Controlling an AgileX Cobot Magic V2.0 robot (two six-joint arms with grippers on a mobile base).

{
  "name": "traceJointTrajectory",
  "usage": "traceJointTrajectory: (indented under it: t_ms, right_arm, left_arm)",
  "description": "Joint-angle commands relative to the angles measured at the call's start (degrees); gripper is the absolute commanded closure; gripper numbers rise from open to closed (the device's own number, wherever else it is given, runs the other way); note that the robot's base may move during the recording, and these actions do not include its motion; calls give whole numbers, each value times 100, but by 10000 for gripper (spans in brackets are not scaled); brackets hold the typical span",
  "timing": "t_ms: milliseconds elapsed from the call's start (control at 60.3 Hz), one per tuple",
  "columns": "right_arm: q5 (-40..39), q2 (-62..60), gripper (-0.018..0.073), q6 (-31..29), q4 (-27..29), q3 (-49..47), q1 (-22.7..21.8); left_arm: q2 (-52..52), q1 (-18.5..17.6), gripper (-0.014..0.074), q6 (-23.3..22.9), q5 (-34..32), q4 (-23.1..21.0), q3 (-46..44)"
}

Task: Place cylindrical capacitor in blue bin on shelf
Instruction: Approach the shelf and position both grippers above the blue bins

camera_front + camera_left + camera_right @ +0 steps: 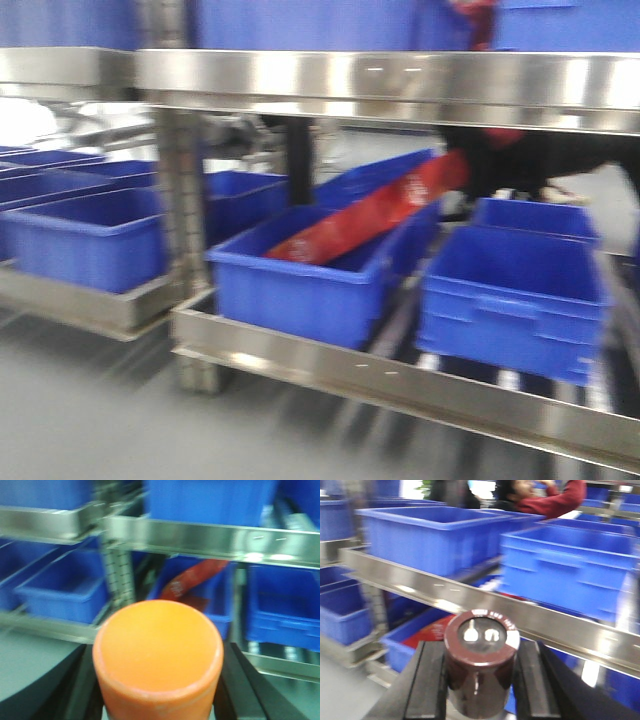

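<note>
Right pincer (480, 680) clamps capacitor (481, 650), lower centre; blue bin (435, 535) upper left past shelf rail (445, 592); left pincer (157, 695) clamps orange cylinder (157, 650).

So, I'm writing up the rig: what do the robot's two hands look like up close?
Both look alike. The left hand has two black fingers, flat and straight-edged. The right hand has the same black fingers, shaped as broad flat bars. No cables or markings show in these blurred views.
</note>
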Motion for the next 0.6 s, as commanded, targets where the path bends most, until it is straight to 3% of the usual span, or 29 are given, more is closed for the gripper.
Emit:
traceJointTrajectory:
  t_ms: [0, 580]
  right_arm:
    - [-170, -14, 721, -34, -22, -54, 4]
    - [-170, -14, 721, -34, -22, -54, 4]
  left_arm:
    - [-13, -42, 707, -4, -121, -20, -49]
    - [-13, -42, 707, -4, -121, -20, -49]
